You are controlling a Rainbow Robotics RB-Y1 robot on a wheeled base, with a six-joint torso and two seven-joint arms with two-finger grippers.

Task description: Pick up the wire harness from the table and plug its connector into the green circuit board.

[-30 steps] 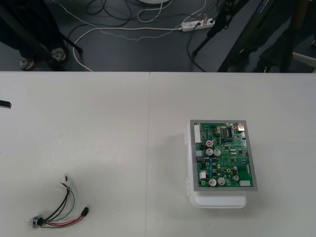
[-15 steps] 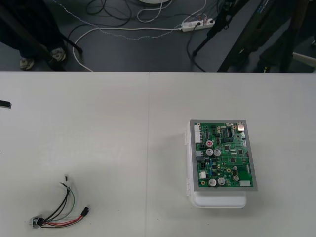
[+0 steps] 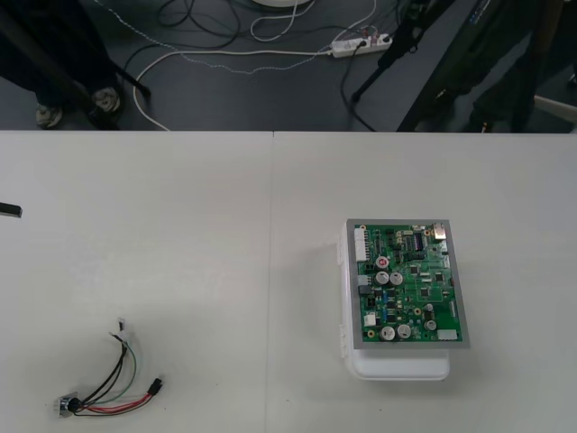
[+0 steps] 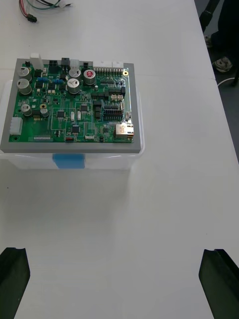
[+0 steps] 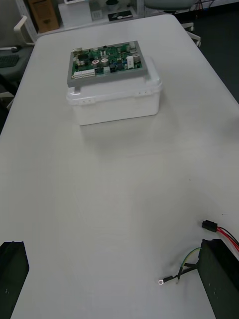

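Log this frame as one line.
harness: on table, unplugged | board: on white base | left gripper: open, by harness | right gripper: open, short of board

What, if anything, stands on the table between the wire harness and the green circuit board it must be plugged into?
Nothing visible does. The wire harness lies at the robot's left near the table's near edge, the green circuit board sits on its white base to the right, and a stretch of bare table separates them.
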